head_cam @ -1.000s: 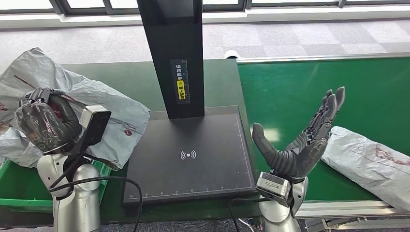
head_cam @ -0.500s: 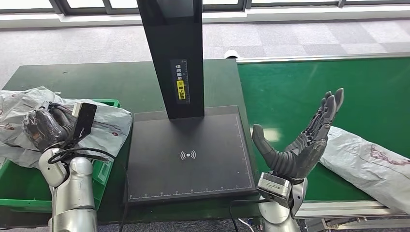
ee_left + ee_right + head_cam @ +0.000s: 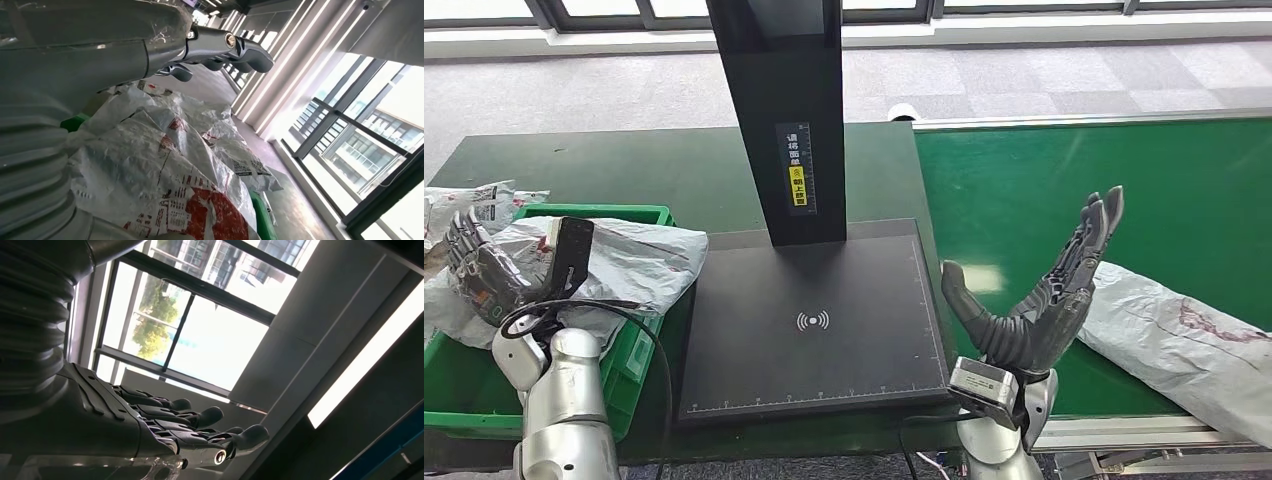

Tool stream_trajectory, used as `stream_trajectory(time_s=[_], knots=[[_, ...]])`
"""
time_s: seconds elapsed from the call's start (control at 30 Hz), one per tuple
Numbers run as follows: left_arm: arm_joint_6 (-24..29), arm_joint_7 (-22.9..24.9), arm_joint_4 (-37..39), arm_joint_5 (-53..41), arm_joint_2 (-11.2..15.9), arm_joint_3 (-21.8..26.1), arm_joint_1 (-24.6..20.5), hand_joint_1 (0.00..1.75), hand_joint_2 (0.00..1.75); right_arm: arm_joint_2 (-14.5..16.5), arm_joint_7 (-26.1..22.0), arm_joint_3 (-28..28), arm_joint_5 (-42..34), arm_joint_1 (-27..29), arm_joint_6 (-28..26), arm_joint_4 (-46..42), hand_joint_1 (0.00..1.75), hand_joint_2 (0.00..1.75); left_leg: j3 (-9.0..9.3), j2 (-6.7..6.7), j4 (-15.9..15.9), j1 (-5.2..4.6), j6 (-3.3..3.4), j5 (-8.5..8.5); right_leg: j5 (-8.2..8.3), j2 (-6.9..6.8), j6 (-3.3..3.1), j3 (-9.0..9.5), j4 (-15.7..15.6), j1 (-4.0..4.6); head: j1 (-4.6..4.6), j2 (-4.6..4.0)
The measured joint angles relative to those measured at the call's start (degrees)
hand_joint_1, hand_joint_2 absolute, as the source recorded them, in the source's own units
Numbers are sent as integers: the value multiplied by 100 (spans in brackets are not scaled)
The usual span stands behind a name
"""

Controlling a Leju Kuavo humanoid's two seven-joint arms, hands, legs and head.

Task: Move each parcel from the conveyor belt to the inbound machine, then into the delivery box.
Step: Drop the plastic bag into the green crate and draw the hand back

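A grey plastic parcel lies crumpled across the green delivery box at the left. My left hand sits at its left end with fingers spread upward and nothing in it. In the left wrist view the fingers stretch out above the parcel without touching it. A second grey parcel lies on the green conveyor belt at the right. My right hand stands raised just left of it, fingers straight and apart, empty; the right wrist view shows the same hand against windows.
The black inbound machine's flat pad lies between my arms, with its dark post rising behind it. Another crumpled parcel lies behind the box at the far left. The belt's metal rail runs along the near edge.
My left hand swung left and down with the parcel, set it over the green box and opened. The right hand has barely shifted.
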Motion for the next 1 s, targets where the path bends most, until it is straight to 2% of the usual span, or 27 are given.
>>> stream_trajectory(time_s=[0.07,0.13,0.27,0.33,0.4,0.53,0.63,0.7,0.8,0.83,0.93,1.0], knots=[[0,-284,-28,131,-13,149,-12,0,0,0,0,-4,3,3,0,14,0,175,0,0,0,0,0,0,0,0,0,0,0,0,0,0],[0,-850,-89,386,-62,409,-68,0,0,0,0,-13,3,1,0,35,0,175,-2,0,0,1,0,0,0,0,0,0,0,1,0,0],[2,-2343,-259,1465,-217,1311,-333,0,0,0,0,-52,-5,-2,1,101,0,175,-1,2,0,6,0,0,0,2,0,0,0,-1,0,0],[2,-2590,-485,2353,-271,1462,-290,0,0,0,0,-104,2,1,0,129,0,175,1,6,0,6,-1,-1,0,7,0,-2,0,0,-1,0],[2,-2633,-816,3265,-320,1362,-153,0,0,1,0,-185,14,7,0,157,0,175,-2,0,0,6,-1,-1,-1,4,0,-3,0,1,0,0],[1,-2663,-1549,4721,-376,830,241,0,175,1,84,-407,244,-2,0,305,0,175,-4,-5,0,6,-1,-2,-3,-4,0,-3,0,1,-1,0],[-2,-2671,-2327,5959,-419,-74,778,0,175,8,391,-793,855,-142,0,684,0,175,-5,-3,1,5,0,-2,-3,-2,0,-3,-1,-1,-1,0],[-5,-2676,-2761,6357,-439,-695,1076,0,175,20,534,-1077,1168,-272,1,952,0,175,-7,-14,2,4,1,-2,-3,-14,1,2,-2,-2,0,0],[-9,-2677,-3212,6521,-460,-1322,1365,0,44,35,628,-1332,1353,-395,0,1215,0,175,-6,-16,3,3,2,-1,-2,-18,1,4,-2,-3,1,0],[-9,-2675,-3352,6531,-466,-1503,1456,0,44,40,690,-1403,1452,-439,0,1297,0,175,-5,-10,3,3,2,-1,-1,-13,0,2,-2,-3,1,0],[-14,-2678,-3792,6372,-468,-2183,1742,0,175,50,1078,-1753,2104,-631,0,1589,0,175,-5,-6,4,-1,1,-1,1,-9,0,-2,-2,-1,-1,0],[-15,-2683,-4060,6255,-438,-2761,1931,0,175,50,1401,-2104,2781,-804,0,1821,0,175,-7,-14,4,-1,1,-1,0,-16,0,0,-2,-1,-1,0]])
